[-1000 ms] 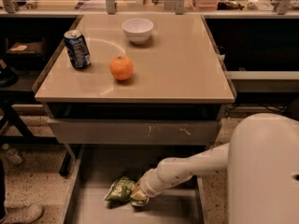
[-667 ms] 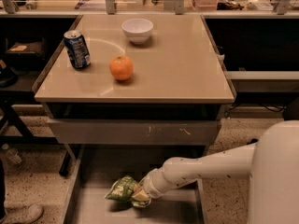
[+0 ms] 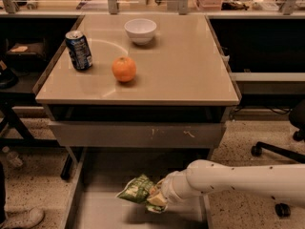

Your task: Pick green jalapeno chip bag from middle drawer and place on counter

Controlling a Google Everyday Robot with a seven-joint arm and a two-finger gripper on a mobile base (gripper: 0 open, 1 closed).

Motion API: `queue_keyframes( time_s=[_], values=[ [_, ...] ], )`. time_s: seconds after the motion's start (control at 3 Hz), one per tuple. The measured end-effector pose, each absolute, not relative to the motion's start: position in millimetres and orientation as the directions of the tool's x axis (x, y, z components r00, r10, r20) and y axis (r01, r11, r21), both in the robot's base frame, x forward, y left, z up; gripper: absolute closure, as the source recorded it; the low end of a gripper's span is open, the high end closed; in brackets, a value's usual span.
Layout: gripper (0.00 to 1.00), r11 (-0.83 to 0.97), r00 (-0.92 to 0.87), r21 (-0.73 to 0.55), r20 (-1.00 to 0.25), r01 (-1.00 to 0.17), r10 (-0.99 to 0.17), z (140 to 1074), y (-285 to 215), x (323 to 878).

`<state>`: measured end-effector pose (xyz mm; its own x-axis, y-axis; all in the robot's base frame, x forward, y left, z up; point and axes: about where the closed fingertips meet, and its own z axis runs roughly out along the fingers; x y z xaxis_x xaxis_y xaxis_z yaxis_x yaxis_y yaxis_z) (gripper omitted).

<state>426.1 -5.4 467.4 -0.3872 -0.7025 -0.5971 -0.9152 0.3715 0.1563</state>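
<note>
The green jalapeno chip bag [image 3: 135, 190] is in my gripper [image 3: 155, 199], which is shut on its right end. My white arm reaches in from the right, low over the middle drawer [image 3: 102, 211]. The bag hangs a little above the drawer's grey floor and casts a shadow there. The tan counter [image 3: 181, 66] lies above and behind the drawer. My fingertips are mostly hidden by the bag.
On the counter stand a blue soda can [image 3: 78, 50], an orange [image 3: 124, 69] and a white bowl [image 3: 140, 30]. A scratched grey drawer front [image 3: 138, 135] sits under the counter edge. An office chair base [image 3: 276, 151] is at the right and a shoe [image 3: 21, 218] at bottom left.
The bag and my gripper have moved slightly right and up off the drawer floor. My arm's large near part has left the frame.
</note>
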Motion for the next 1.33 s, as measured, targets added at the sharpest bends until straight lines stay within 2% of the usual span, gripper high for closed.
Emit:
queue_keyframes(
  time_s=[0.33,1.0,1.33],
  values=[
    [1.0,0.43,-0.402,0.101,-0.59,-0.897,-0.7,517,-40,416],
    [1.0,0.448,-0.397,0.065,-0.589,-0.892,-0.704,535,-52,419],
    [1.0,0.458,-0.383,0.027,-0.591,-0.889,-0.709,573,-59,417]
  ],
)
